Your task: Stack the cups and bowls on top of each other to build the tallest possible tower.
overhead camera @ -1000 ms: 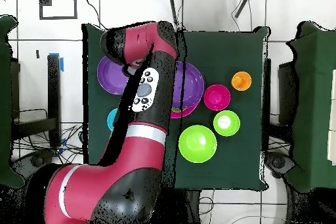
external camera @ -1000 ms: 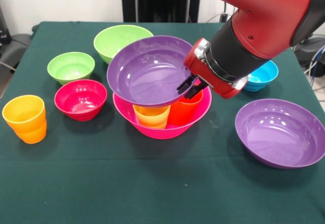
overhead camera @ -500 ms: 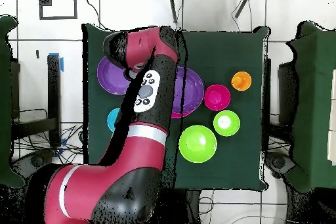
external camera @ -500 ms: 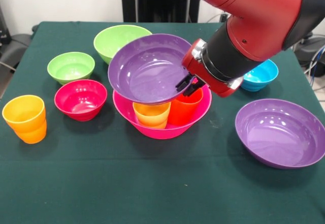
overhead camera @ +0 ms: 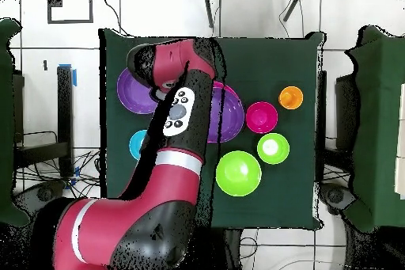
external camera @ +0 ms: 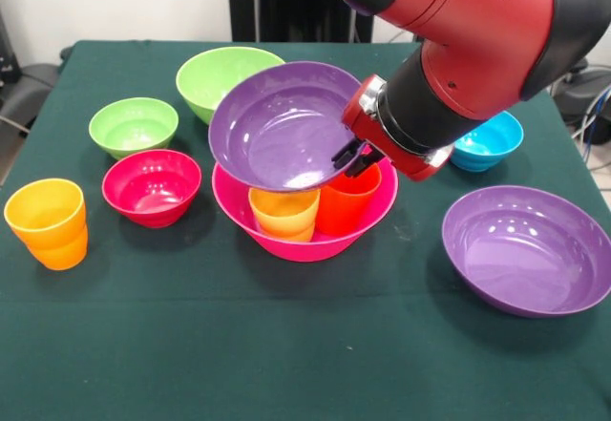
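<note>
A red and black robot arm (external camera: 458,49) reaches in from the upper right of the front view. Its fingers (external camera: 351,157) pinch the right rim of a purple bowl (external camera: 282,125), held tilted just above a large pink bowl (external camera: 382,201) at the centre of the green counter (external camera: 286,345). Inside the pink bowl stand an orange cup (external camera: 284,213) and a red-orange cup (external camera: 348,203). To the left sit a red bowl (external camera: 152,185), a small green bowl (external camera: 134,126), a larger green bowl (external camera: 221,75) and another orange cup (external camera: 46,222). At lower right lies a second purple bowl (external camera: 527,247); a blue bowl (external camera: 492,141) sits behind the arm.
</note>
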